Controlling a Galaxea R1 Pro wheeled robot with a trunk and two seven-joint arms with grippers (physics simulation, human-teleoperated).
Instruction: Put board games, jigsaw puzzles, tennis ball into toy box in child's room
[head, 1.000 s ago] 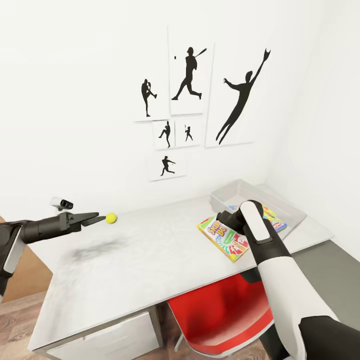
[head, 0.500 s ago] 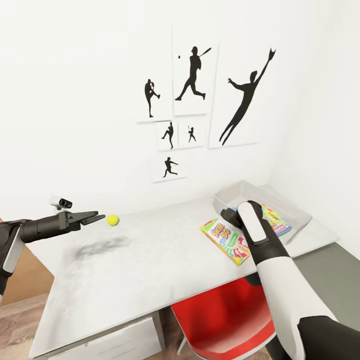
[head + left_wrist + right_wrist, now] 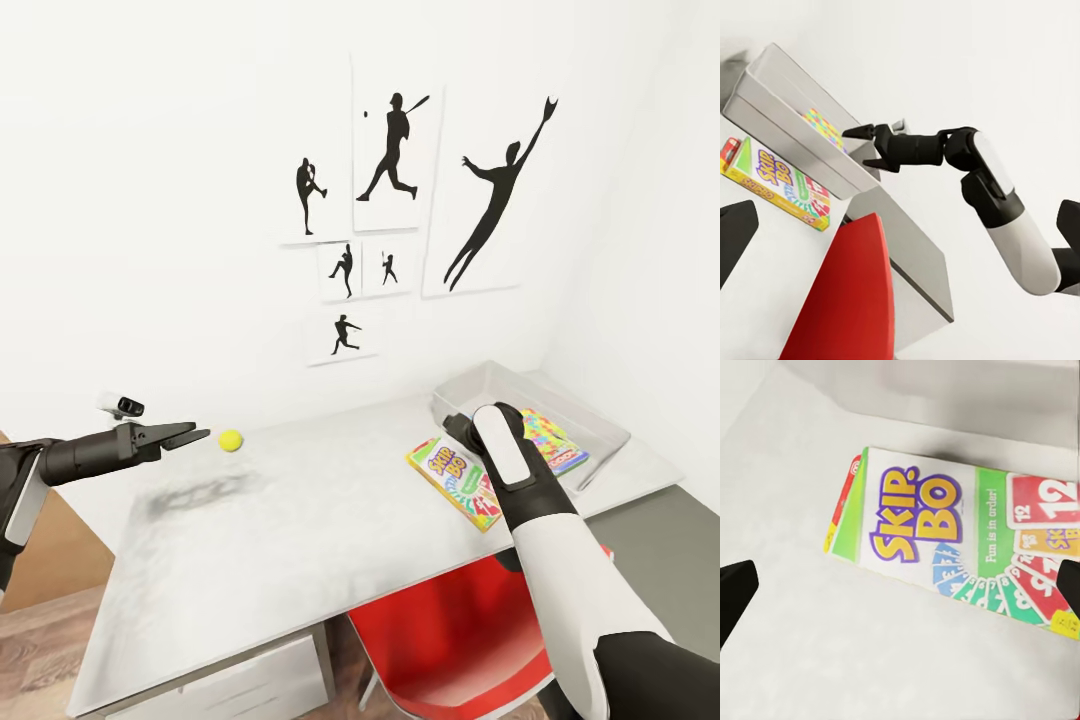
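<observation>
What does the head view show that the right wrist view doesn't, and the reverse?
Head view alone: the tennis ball on the table just off the open left gripper, the toy box with a jigsaw puzzle inside, the red chair, and the silhouette pictures on the wall.

Right wrist view alone: the box's printed detail, the line "Fun is in order!" and the fanned number cards, seen between the open right gripper's fingertips.

Both: the Skip-Bo box lying flat on the white tabletop.

The desk point(image 3: 300, 540) is looking smooth, white and a bit cloudy. The game box point(image 3: 945, 540) is looking like shiny printed card. The chair point(image 3: 440, 650) is looking like smooth red plastic.
</observation>
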